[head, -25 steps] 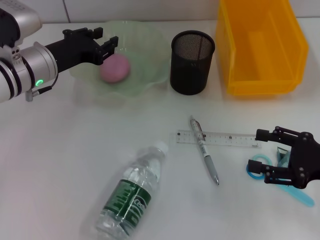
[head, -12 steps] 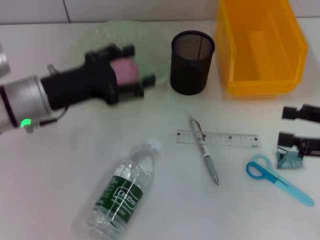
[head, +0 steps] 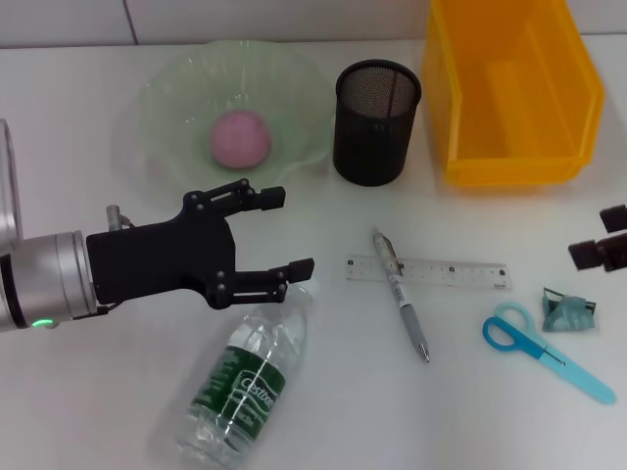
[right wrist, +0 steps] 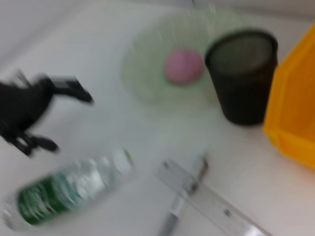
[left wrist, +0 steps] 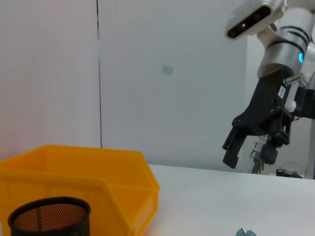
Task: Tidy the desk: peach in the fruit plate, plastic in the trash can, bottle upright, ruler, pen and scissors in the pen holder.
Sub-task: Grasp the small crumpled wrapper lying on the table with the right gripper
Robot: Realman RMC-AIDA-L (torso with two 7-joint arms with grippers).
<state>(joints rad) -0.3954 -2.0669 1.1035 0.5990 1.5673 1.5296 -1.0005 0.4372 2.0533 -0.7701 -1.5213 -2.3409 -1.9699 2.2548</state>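
Note:
The pink peach [head: 241, 137] lies in the green fruit plate [head: 171, 93]. My left gripper [head: 286, 231] is open and empty, just above the cap end of the clear bottle [head: 250, 377], which lies on its side. The ruler [head: 431, 271], with the pen [head: 402, 299] lying across it, is at mid table. The blue scissors [head: 544, 352] and the crumpled plastic [head: 568, 311] lie at the right. My right gripper [head: 605, 239] is open at the right edge, above the plastic. The black mesh pen holder [head: 377, 122] stands upright.
The yellow bin [head: 509, 88] stands at the back right next to the pen holder. The left wrist view shows the bin [left wrist: 74, 182], the pen holder [left wrist: 49, 216] and my right gripper [left wrist: 256, 132] farther off. The right wrist view is blurred.
My left gripper has left the peach in the plate and swung down towards the bottle's cap end. My right gripper has drawn back to the right, away from the scissors and plastic.

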